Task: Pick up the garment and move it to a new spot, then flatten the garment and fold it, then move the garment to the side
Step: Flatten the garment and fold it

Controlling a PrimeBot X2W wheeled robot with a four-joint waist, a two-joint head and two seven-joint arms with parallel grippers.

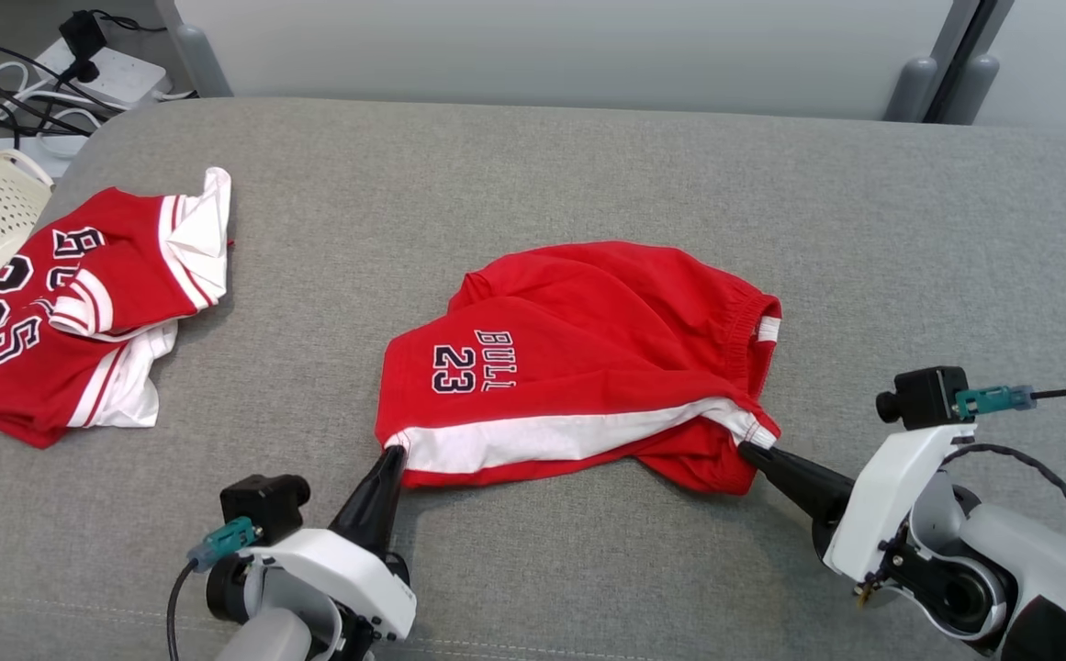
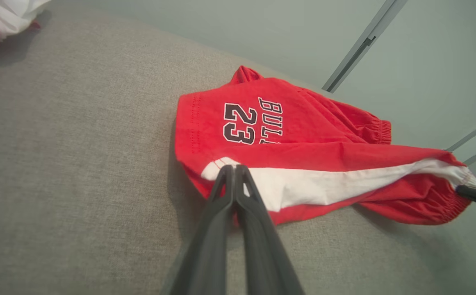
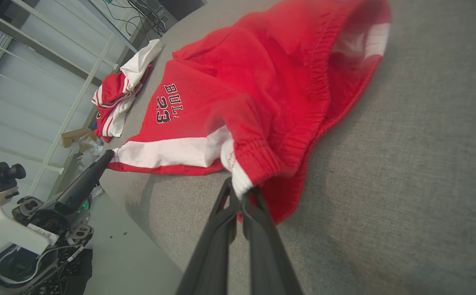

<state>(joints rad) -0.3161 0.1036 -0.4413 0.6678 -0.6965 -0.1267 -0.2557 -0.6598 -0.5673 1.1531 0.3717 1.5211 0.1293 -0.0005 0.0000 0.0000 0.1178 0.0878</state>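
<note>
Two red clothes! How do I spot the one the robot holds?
Look at the grey fabric surface. Near its middle lie the red shorts with a white stripe, pinched at each end by the left gripper and right gripper. Their 23 is small; the crumpled red jersey farther left has big numbers.

Bright, even, diffuse light falls from above, with no glare. The shorts (image 1: 588,349) cast only a soft, narrow shadow on the grey tabletop (image 1: 588,165), darkest along their near edge. The head view is sharp throughout. In the right wrist view the nearest red cloth is blurred, and the right hand (image 3: 240,190) looks soft close to the lens.
</note>
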